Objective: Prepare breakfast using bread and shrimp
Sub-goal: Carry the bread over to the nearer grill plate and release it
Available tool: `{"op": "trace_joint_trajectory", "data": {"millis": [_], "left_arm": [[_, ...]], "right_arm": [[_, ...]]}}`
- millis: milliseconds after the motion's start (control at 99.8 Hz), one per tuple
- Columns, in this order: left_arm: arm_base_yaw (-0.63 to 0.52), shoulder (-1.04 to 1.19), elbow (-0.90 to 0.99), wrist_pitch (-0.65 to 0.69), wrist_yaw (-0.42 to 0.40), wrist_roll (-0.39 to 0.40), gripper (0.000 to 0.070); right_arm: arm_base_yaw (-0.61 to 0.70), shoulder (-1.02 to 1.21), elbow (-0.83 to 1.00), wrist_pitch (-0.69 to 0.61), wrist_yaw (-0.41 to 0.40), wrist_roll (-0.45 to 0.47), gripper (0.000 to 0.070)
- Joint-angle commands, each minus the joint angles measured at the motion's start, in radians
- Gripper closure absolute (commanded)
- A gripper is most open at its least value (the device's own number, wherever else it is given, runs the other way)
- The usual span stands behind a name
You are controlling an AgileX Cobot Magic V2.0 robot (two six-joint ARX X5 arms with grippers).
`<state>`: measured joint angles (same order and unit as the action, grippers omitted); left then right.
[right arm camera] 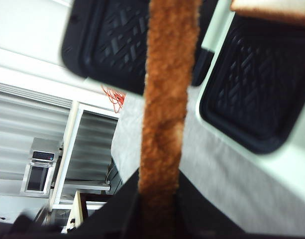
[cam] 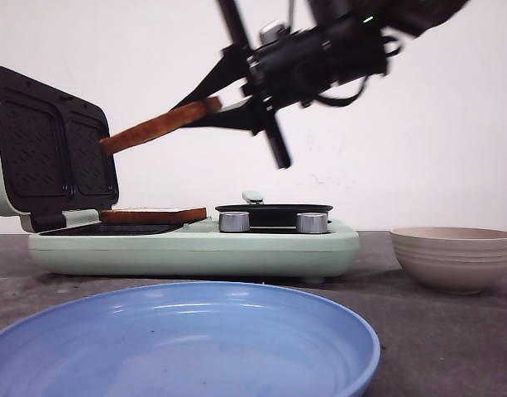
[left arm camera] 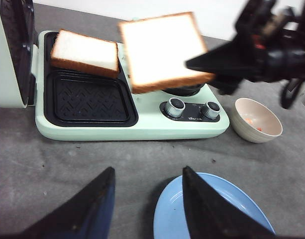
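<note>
My right gripper (cam: 205, 110) is shut on one slice of bread (cam: 158, 126) and holds it tilted in the air above the mint-green sandwich maker (cam: 195, 244). The held slice also shows in the left wrist view (left arm camera: 162, 50) and edge-on in the right wrist view (right arm camera: 167, 94). The other slice of bread (left arm camera: 85, 52) lies on the far grill plate; it also shows in the front view (cam: 152, 215). Tiny orange shrimp pieces (left arm camera: 252, 122) lie in the beige bowl (left arm camera: 255, 119). My left gripper (left arm camera: 147, 172) is open and empty, above the table by the blue plate (left arm camera: 212, 209).
The sandwich maker's lid (cam: 46, 149) stands open at the left. Its near grill plate (left arm camera: 90, 97) is bare. A small black pan (cam: 274, 213) sits on its right side behind two knobs (cam: 234, 221). The beige bowl (cam: 453, 256) stands at the right, the blue plate (cam: 179, 343) at the front.
</note>
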<state>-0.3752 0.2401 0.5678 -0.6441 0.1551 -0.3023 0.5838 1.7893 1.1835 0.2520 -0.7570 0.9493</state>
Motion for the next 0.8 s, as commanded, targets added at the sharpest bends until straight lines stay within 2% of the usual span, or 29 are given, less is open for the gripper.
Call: {"op": "trace_joint_trajectory", "data": {"millis": [0,280,791], "left_arm": [[-0.003,-0.001,0.009,0.016,-0.002,0.011,0.0503],[-0.003,-0.001,0.009,0.016,-0.002,0.014,0.0503],[-0.003,-0.001,0.009,0.016,-0.006,0.014,0.0503]], "right_arm": [[0.018,0.056,0.072,0.000,-0.005,-0.013,0.0699],[0.066,0.245,0.294,-0.099,0.003,-0.011,0.0699],[0.124,0.304,0.335,-0.207,0.186,-0.015,0.0699]]}}
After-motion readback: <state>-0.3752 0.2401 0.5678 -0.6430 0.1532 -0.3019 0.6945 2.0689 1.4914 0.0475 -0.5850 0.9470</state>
